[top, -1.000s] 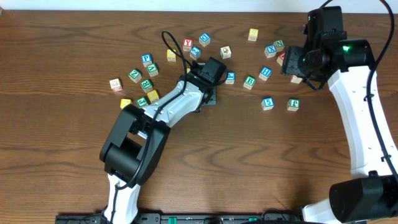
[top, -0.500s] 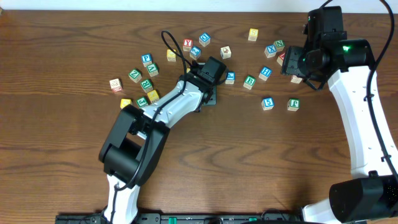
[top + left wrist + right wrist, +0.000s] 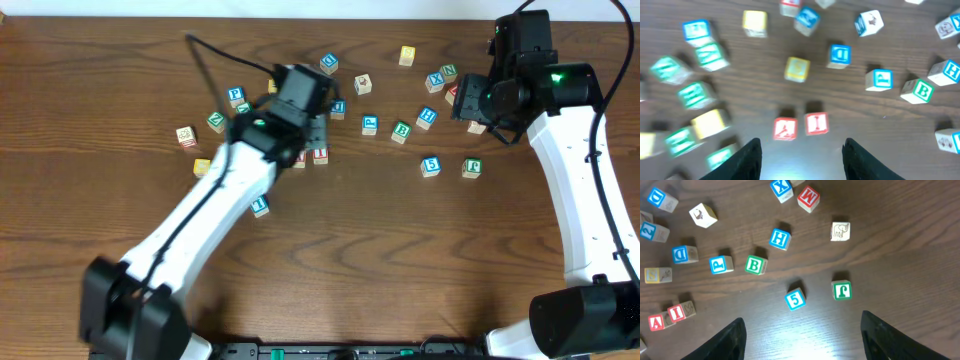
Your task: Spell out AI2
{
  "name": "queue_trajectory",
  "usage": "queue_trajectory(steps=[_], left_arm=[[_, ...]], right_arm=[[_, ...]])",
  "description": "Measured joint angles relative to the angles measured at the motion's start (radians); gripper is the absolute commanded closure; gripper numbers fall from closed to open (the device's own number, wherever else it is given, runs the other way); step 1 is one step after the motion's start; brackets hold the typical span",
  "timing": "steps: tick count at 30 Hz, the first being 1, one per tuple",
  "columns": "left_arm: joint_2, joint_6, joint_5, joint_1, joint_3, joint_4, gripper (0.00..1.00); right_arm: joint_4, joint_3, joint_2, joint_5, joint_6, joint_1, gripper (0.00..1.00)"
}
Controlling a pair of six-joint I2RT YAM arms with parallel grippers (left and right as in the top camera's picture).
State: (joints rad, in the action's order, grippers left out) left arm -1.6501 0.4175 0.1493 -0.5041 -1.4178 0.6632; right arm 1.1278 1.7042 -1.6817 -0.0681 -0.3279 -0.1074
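Just beyond left claw (image 3: 802, 146): A block (image 3: 785, 128), I block (image 3: 816, 123)

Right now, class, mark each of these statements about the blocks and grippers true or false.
1. The red A block sits beside the red I block. True.
2. The left gripper holds a block. False: it is open and empty.
3. A third block follows the I in that row. False: the row ends at the I.
4. The right gripper is open and empty. True.
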Motion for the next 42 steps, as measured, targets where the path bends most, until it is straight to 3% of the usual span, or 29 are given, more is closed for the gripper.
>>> queue_trajectory(steps=[15, 27, 42], left_arm=[[0.153, -0.015, 0.007, 0.195, 0.000, 0.280, 0.49], [0.153, -0.134, -0.171, 0.338, 0.000, 0.291, 0.48], [0.153, -0.145, -0.207, 0.359, 0.000, 0.295, 0.48]], right_arm=[[-0.052, 0.000, 0.000, 0.001, 0.000, -0.006, 0.29], [-0.068, 0.000, 0.000, 0.032, 0.000, -0.026, 0.28], [-0.065, 0.000, 0.000, 0.072, 0.000, -0.026, 0.27]])
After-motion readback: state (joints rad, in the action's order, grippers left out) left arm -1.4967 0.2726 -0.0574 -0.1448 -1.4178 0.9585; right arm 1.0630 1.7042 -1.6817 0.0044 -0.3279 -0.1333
